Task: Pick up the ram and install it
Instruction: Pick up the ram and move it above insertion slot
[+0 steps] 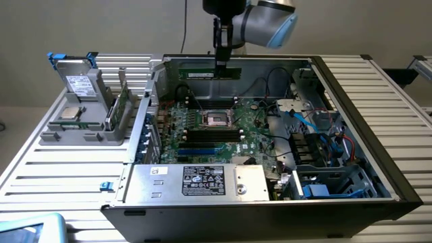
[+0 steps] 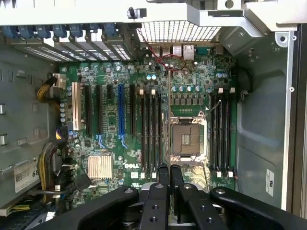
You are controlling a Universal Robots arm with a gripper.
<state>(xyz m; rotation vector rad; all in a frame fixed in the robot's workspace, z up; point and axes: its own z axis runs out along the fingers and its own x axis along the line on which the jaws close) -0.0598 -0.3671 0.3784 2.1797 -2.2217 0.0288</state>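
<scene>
Ext. view: the arm's black hand is pinched narrow on the ram, a long thin green circuit-board stick w/ white label. The grip sits off-centre, nearer the end at the exterior view's right. The ram hangs level, well above the square silver CPU socket, towards the far wall of the open black tower case. The long black memory slots lie on the socket's near and far sides on the large green motherboard. The case rests on the pale slatted surface.

Wrist view: the hand's fingers are close together. A thin line runs out from between them beside the socket, prob. the ram edge-on. Slot banks flank the socket, parallel to that line.

Judgement: carry phase. Keep the ram level and parallel w/ the slots, centred over one slot. The off-centre grip could tip it, so press evenly. Can't tell clip positions.
</scene>
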